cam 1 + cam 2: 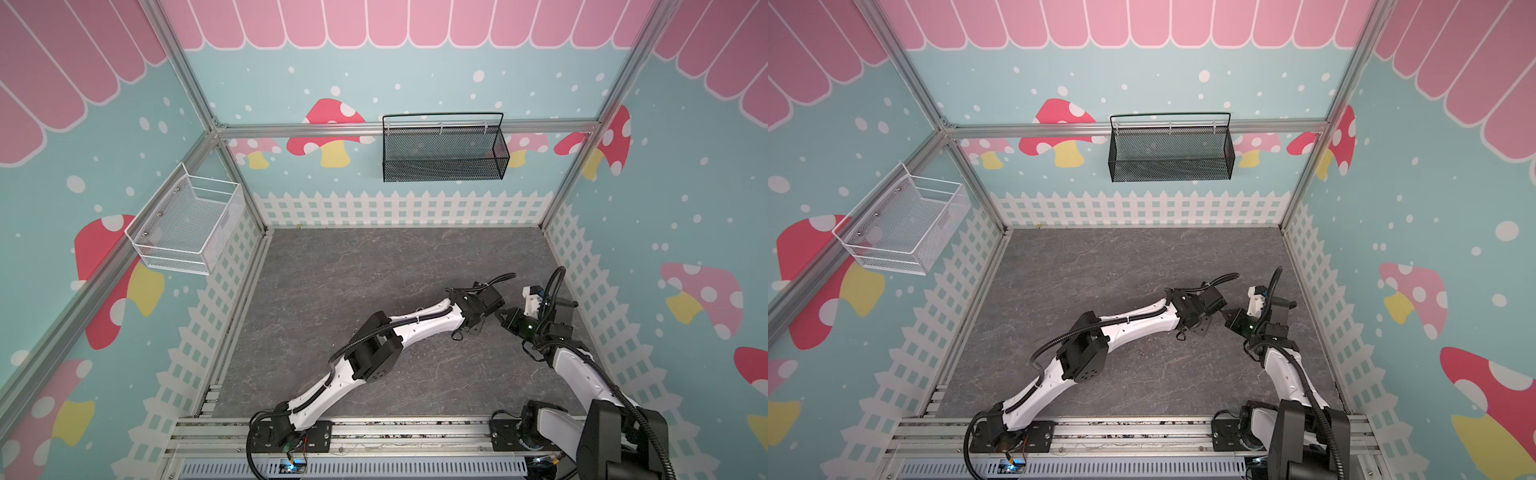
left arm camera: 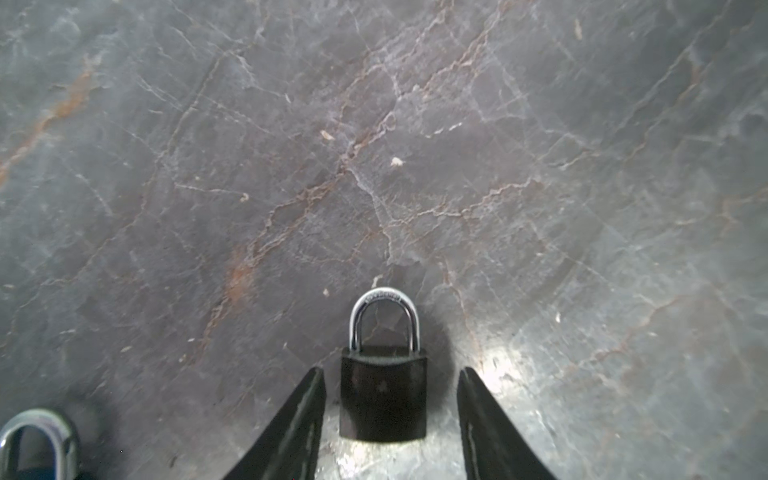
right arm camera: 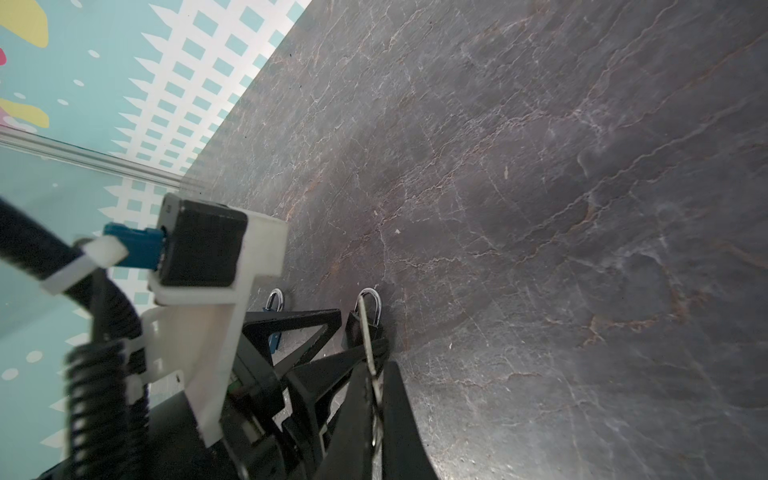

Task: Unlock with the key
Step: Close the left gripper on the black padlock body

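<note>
Black boxy padlock (image 2: 383,399), chrome-shackled, lies between the parted left gripper (image 2: 390,370); right gripper (image 3: 377,370) pinches a thin key (image 3: 365,328).

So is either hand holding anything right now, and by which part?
The right hand pinches the key by its rear end, blade sticking out. The left hand holds nothing: it stands open around the black padlock.

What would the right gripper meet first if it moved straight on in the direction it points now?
Most likely the black padlock, lying on the table just beyond the key the right gripper holds. The open left gripper straddles that padlock, so a finger of it could come first; depth is unclear.
</note>
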Robot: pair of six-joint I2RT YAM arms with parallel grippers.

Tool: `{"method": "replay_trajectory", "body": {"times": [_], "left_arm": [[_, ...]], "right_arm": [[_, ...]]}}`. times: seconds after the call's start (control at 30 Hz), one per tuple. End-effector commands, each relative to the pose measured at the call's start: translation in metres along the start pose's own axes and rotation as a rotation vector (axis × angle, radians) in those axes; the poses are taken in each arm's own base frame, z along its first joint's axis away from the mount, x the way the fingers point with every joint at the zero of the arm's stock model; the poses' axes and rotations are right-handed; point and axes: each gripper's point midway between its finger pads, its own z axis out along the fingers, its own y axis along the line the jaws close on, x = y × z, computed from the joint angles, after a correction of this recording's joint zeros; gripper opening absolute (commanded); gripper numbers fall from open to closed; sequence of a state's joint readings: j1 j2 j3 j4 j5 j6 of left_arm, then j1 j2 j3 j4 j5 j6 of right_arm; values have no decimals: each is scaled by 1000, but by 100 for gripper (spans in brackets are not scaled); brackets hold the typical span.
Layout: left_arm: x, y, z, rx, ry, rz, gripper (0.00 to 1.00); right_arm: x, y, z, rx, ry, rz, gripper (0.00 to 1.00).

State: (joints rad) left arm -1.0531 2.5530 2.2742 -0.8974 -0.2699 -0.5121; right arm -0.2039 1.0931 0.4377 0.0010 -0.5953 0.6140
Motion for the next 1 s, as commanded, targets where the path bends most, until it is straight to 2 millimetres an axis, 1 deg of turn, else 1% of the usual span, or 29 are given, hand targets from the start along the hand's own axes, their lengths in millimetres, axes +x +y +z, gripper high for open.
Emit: {"method": "replay_trajectory", "body": {"times": [0.0,0.13,0.17,0.33,0.53,0.7,0.83,0.97], "left_arm": [[0,5,8,-19,11,-9,50],[4,7,12,-27,23,-9,48],[4,10,13,-30,25,-14,48],[15,18,19,-48,59,-12,46],[23,31,20,-73,82,-31,46],[29,26,22,-39,113,-45,43],[33,28,19,-41,121,-62,42],[39,26,20,-32,139,-56,40]], "right_arm": [[1,-1,-3,-4,-8,-7,0],[1,1,-3,-12,-6,-9,0],[1,1,-3,-13,-5,-9,0],[0,3,-3,-24,-4,-17,0],[0,7,-4,-43,-6,-18,0],[-1,9,-4,-52,-8,-19,0],[-2,10,-5,-53,-13,-18,0],[-3,10,-5,-55,-16,-16,0]]}}
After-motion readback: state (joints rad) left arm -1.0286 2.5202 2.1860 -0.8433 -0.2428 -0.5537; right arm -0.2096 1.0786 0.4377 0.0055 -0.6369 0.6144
